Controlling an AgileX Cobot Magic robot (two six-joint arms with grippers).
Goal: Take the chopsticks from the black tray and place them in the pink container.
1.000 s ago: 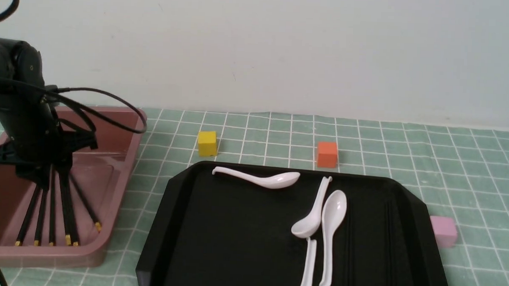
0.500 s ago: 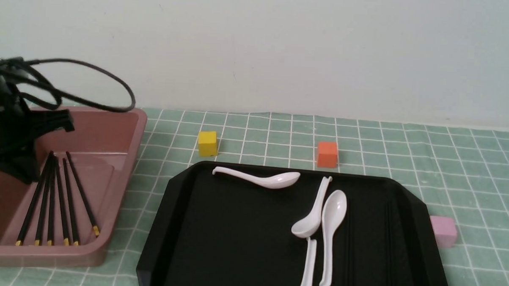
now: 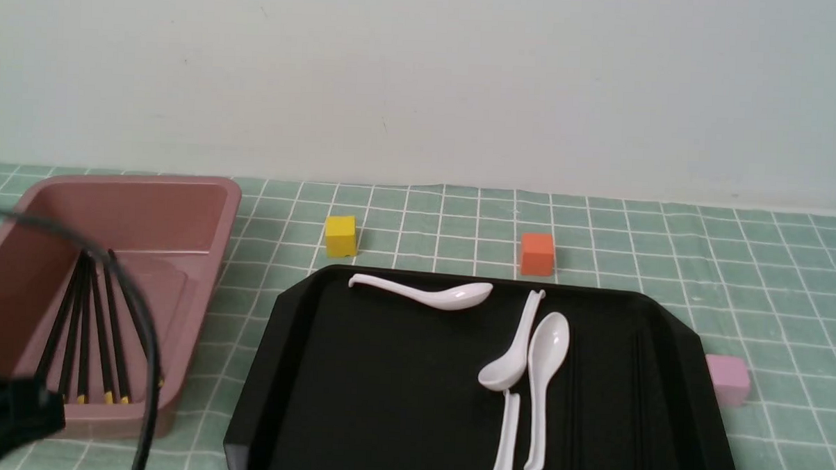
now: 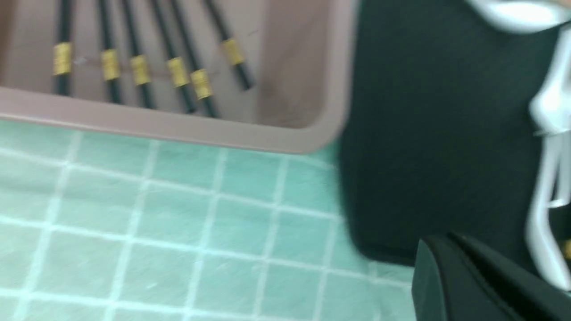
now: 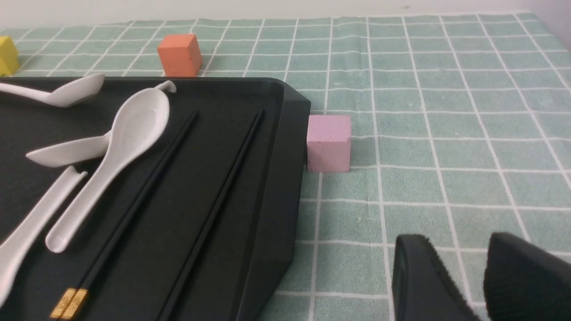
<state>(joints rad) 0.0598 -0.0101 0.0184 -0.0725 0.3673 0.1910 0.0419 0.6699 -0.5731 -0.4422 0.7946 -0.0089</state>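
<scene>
Clearly unfinished: six chopsticks (image 3: 88,335) lie in the pink container (image 3: 214,186), near the left end effector (image 4: 473,272), whose grip I cannot tell. At least two more lie in the black tray (image 5: 276,178), ahead of the right end effector (image 5: 475,249), which is parted and empty. They lie flat beside a white soup spoon (image 5: 116,147), so a pinch could snag it or lift only one.

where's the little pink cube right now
In the front view the pink cube sits on the green checked cloth at the right, close beside the right rim of the black tray, nearer the camera than the orange cube.
</scene>
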